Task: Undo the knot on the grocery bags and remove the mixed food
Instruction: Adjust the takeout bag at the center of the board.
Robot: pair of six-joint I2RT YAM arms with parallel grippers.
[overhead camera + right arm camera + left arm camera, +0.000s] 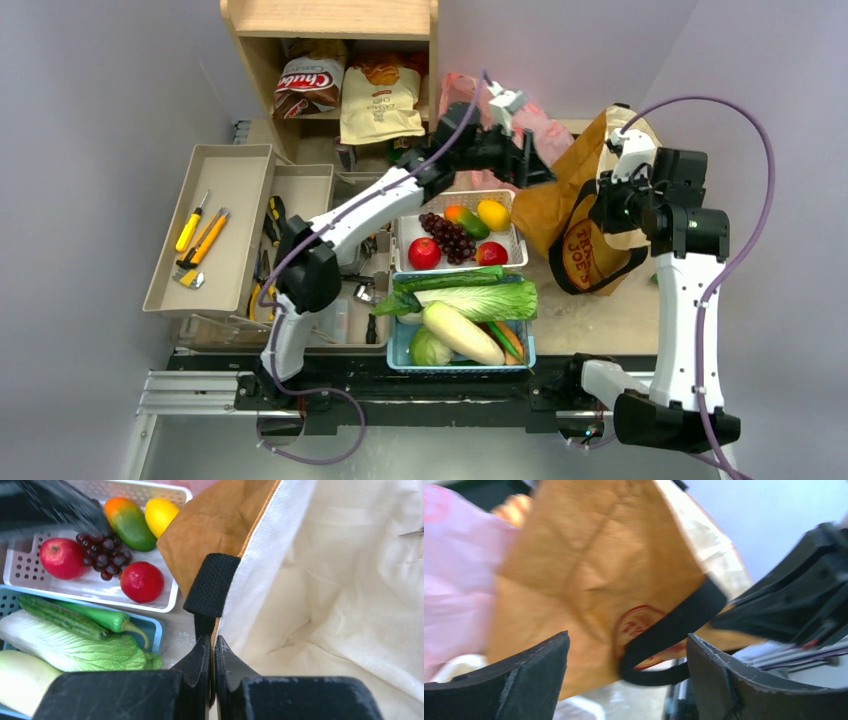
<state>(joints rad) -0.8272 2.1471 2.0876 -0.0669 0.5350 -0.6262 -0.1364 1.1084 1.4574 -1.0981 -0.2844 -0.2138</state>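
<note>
The brown paper bag (575, 205) lies tilted at the back right, and the pink plastic bag (545, 125) is crumpled beside it. Its knot is hidden. My right gripper (212, 642) is shut on the paper bag's rim beside a black strap (212, 582); the bag's pale inside (350, 590) shows nothing in it. My left gripper (627, 636) is open in front of the paper bag (599, 565), with a black strap loop (664, 635) beyond its fingers; the pink bag (454, 580) is to its left. Apples (424, 253), grapes (450, 236) and a mango (492, 214) lie in the white basket (405, 228).
A blue basket (398, 352) at the front holds cucumber (450, 281), napa cabbage (485, 300), daikon (460, 333) and a carrot. A wooden shelf (330, 20) at the back holds a tan snack bag (380, 105) and a Chubs bag (308, 85). Tool trays (240, 165) stand at the left.
</note>
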